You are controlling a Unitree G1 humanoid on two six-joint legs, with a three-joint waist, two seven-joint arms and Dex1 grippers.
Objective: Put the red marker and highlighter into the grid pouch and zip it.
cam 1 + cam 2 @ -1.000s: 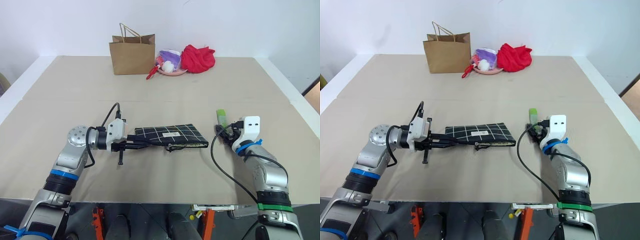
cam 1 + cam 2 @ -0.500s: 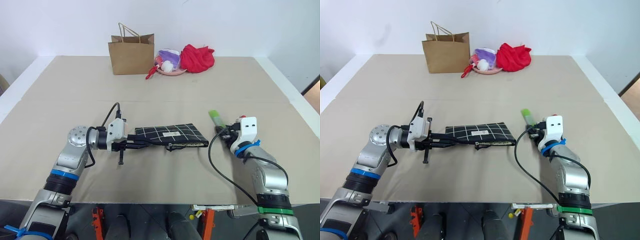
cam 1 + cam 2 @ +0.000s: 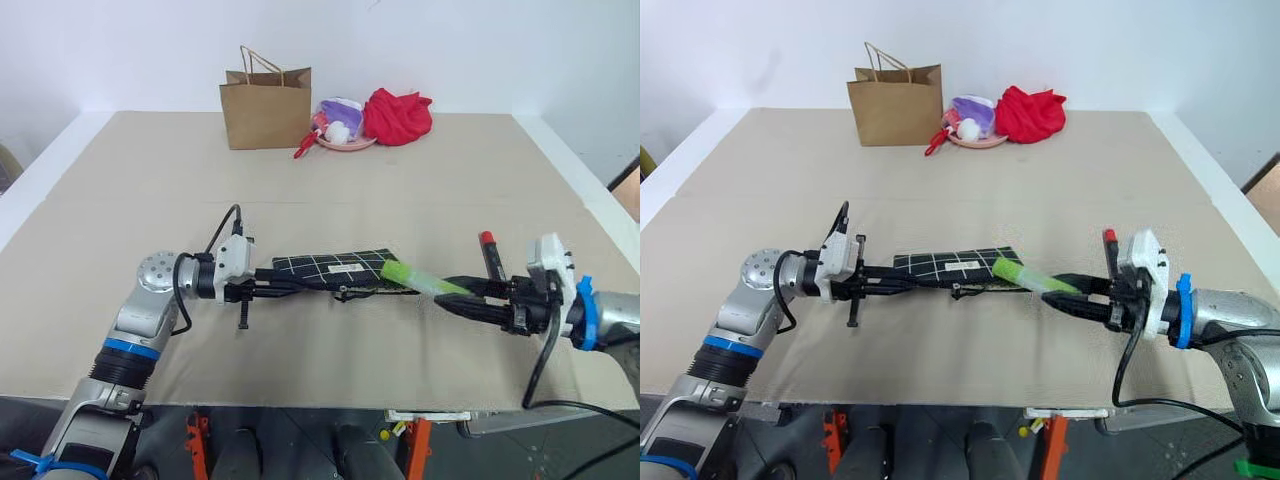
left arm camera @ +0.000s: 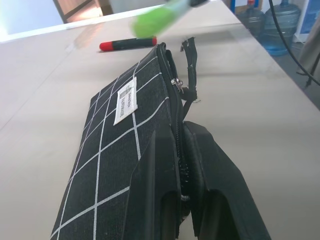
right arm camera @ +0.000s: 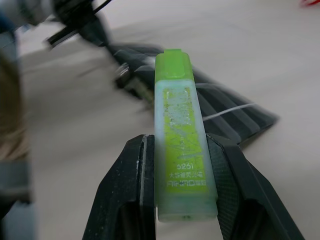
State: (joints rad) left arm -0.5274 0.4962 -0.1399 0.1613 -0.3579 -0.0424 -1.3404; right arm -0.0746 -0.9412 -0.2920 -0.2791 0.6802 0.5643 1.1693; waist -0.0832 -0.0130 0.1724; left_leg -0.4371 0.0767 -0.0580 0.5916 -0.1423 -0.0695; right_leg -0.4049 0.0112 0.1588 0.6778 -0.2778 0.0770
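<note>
jaws first: from the head camera, the left gripper [image 3: 300, 289] is clamping the left end of the grid pouch [image 3: 340, 268], its two fingers pressed together on the fabric, and is holding that end slightly off the table [image 3: 330, 180]. the right gripper [image 3: 452, 295] is squeezing the highlighter [image 3: 410, 276] between its fingers, and the green pen is sticking out toward the pouch's right end, its tip sitting just at or over the pouch's corner; i cannot tell if they are touching. the red marker [image 3: 489, 251] is lying on the table just behind the right gripper, cap pointing away from the robot. a brown paper bag [image 3: 265, 104], a pink dish of small items [image 3: 338, 125] and a red cloth [image 3: 397, 115] are sitting together at the far edge, well apart from the work. from the left wrist camera, the fingers [image 4: 165, 195] are pinching the zipper edge of the pouch, the white label [image 4: 126, 100] is facing up, and the zipper pull [image 4: 190, 70] is hanging near the far end, with the marker lying beyond it. from the right wrist camera, the fingers [image 5: 127, 195] are closing on the highlighter's lower half, and the pouch is lying blurred beyond its tip.
</note>
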